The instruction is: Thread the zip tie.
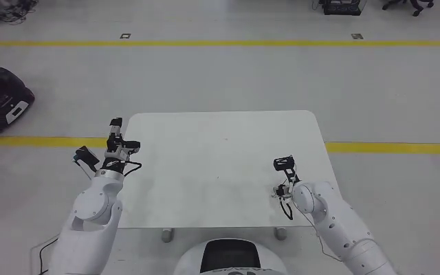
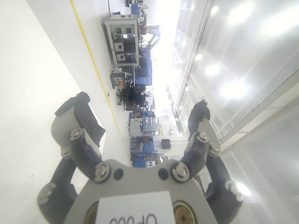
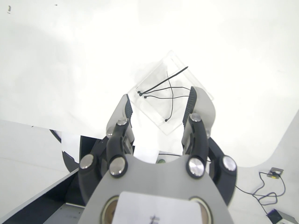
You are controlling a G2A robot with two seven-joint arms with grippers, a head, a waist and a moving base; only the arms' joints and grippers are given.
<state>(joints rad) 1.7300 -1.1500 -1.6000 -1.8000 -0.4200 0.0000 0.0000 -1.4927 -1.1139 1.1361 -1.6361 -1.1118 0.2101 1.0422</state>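
Four black zip ties [image 3: 167, 79] lie loose and crossed in a flat clear tray [image 3: 154, 110] on the white table [image 1: 220, 165], near its front edge. My right gripper [image 3: 160, 97] is down at the tray, partly open and closing, with part of the tray between its fingers. In the top view the right gripper [image 1: 284, 165] is over the table's right side. My left gripper [image 2: 141, 110] is open and empty, held up at the table's left edge [image 1: 118, 136] and facing the room beyond.
The table's rounded front corner [image 3: 268, 162] is close to the tray. On the floor past it lie a thin cable and a small box [image 3: 275, 172]. Yellow floor lines [image 1: 220, 43] run behind the table.
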